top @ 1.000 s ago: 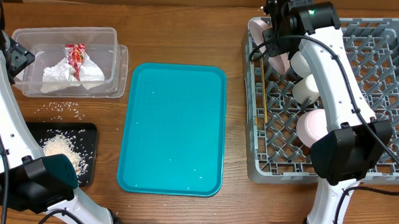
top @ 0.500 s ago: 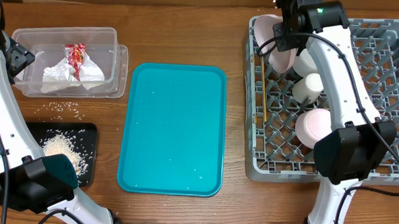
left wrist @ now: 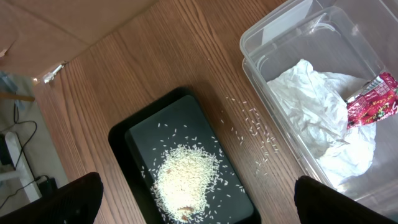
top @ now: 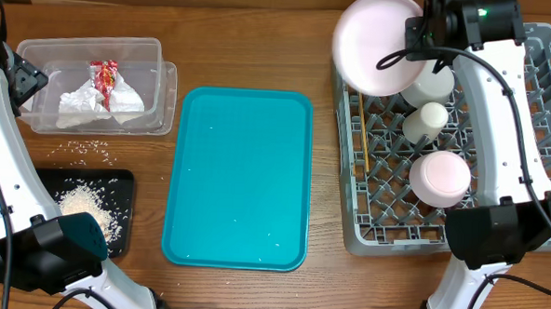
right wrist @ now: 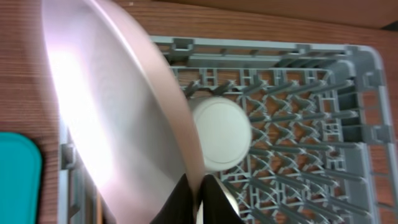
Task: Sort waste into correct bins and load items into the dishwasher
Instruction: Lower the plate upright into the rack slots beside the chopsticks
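Right fingers (right wrist: pixel 216 200) on pink plate (top: pixel 378 40)

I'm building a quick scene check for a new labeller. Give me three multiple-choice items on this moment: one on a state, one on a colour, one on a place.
1. The right gripper is:
A. open and empty
B. shut on the plate
C. out of view

2. The plate is:
A. pale pink
B. teal
C. black

3. The wrapper lies:
A. on the plate
B. in the right gripper
C. in the tub

Answers:
1 B, as the right wrist view shows both fingers pinching the plate's rim.
2 A, as its face reads pale pink in the overhead and wrist views.
3 C, as it sits on the napkin inside the clear tub.
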`<act>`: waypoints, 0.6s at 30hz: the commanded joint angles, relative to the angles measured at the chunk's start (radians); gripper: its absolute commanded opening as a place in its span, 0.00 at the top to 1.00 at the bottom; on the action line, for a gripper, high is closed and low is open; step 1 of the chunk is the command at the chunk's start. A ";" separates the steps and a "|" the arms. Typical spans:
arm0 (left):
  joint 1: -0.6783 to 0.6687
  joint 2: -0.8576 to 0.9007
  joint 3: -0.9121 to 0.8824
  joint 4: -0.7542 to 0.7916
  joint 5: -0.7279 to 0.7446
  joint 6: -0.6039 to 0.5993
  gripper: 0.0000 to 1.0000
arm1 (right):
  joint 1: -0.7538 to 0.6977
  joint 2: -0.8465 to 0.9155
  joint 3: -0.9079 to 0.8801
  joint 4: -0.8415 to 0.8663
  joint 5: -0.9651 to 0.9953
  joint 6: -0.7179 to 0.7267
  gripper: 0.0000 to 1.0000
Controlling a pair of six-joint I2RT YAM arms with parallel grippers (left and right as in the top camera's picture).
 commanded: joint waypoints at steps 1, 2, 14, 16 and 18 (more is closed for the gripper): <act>0.003 -0.022 0.007 0.002 -0.005 -0.017 0.00 | 0.010 -0.020 0.021 -0.009 -0.014 0.046 0.96; 0.003 -0.022 0.007 0.002 -0.005 -0.017 0.01 | 0.010 -0.020 0.020 -0.014 -0.013 0.046 0.96; 0.003 -0.022 0.007 0.002 -0.005 -0.017 0.00 | -0.011 -0.014 0.020 0.041 0.209 0.058 0.96; 0.003 -0.022 0.007 0.002 -0.005 -0.017 0.00 | -0.013 -0.003 0.020 0.044 0.240 0.061 0.96; 0.003 -0.022 0.007 0.002 -0.005 -0.017 0.00 | -0.013 0.011 0.007 0.052 0.249 0.061 0.96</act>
